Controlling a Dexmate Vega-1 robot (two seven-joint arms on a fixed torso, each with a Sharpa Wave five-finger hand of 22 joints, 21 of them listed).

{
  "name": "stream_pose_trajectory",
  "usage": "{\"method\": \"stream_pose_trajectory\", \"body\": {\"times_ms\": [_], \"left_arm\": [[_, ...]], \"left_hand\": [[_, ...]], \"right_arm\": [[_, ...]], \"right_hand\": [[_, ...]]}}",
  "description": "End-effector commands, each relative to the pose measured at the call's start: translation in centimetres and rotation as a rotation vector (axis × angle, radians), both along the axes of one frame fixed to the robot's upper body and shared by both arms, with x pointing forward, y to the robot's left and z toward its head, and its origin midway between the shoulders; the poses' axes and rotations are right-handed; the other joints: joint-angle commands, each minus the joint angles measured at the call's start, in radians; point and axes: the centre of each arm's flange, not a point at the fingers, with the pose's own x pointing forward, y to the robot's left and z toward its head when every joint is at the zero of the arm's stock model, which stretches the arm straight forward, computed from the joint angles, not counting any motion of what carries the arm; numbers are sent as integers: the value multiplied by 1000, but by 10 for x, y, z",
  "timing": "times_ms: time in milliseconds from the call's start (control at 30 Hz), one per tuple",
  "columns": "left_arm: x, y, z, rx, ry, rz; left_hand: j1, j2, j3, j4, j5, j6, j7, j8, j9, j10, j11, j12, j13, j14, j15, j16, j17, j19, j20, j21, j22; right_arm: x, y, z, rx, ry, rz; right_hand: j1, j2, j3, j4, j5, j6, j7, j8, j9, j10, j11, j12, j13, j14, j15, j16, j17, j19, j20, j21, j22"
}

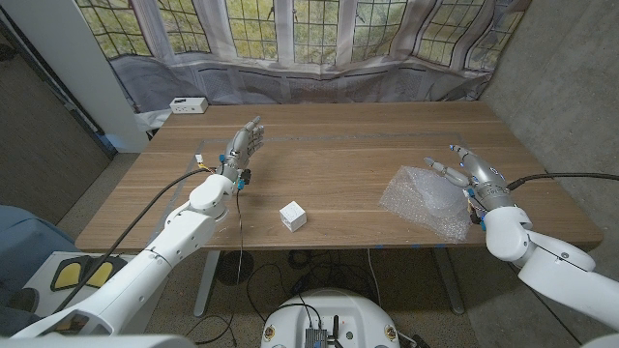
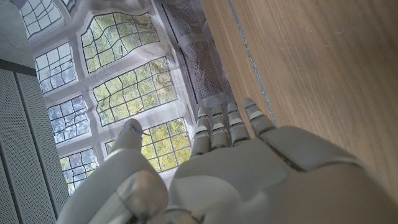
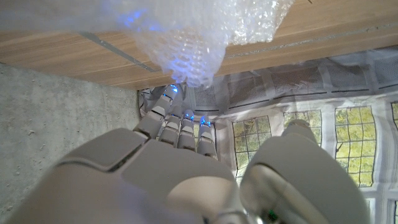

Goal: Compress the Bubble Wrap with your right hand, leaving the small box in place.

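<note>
R hand (image 1: 471, 172) sits at right of the head frame, fingers spread, holding nothing, at the right edge of the bubble wrap (image 1: 426, 200); can't tell if it touches. Wrap lies crumpled on the wooden table (image 1: 358, 155), right of centre. Small white box (image 1: 293, 216) stands lower centre, well apart from the wrap. L hand (image 1: 245, 145) is upper left of centre, fingers straight and apart, empty. White device (image 1: 188, 105) w/ dark buttons sits at the table's upper-left corner.

One bubble wrap sheet (image 1: 426, 198), one small white box (image 1: 293, 216), one white device (image 1: 188, 105) (far table corner), two robot hands: left (image 1: 246, 143), right (image 1: 468, 169).
</note>
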Motion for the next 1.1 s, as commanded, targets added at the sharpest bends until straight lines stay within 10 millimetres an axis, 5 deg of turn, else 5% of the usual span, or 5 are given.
{"method": "stream_pose_trajectory", "body": {"times_ms": [33, 1100], "left_arm": [[-1, 2, 1, -4, -13, -2], [-3, 6, 21, 24, -71, -42]], "left_hand": [[-2, 9, 9, 0, -3, 6, 5, -1, 2, 7, -2, 1, 4, 8, -2, -1, 3, 5, 6, 2, 5], [0, 7, 10, -2, -3, -26, 4, -10, 1, 1, 7, -3, 3, 9, -3, -2, 3, 12, -14, 4, 4]], "right_arm": [[0, 4, 15, 132, -81, 152], [53, 50, 48, 397, -142, 555]], "right_hand": [[4, 9, 5, -3, 5, 10, 13, 6, 2, 9, 11, 6, 0, 15, 2, 4, -2, 9, -1, -1, 3], [-7, 12, 2, -11, 0, 31, 2, 10, 1, 24, 12, 13, -8, -15, 17, -8, -17, -19, 0, -35, 3]]}}
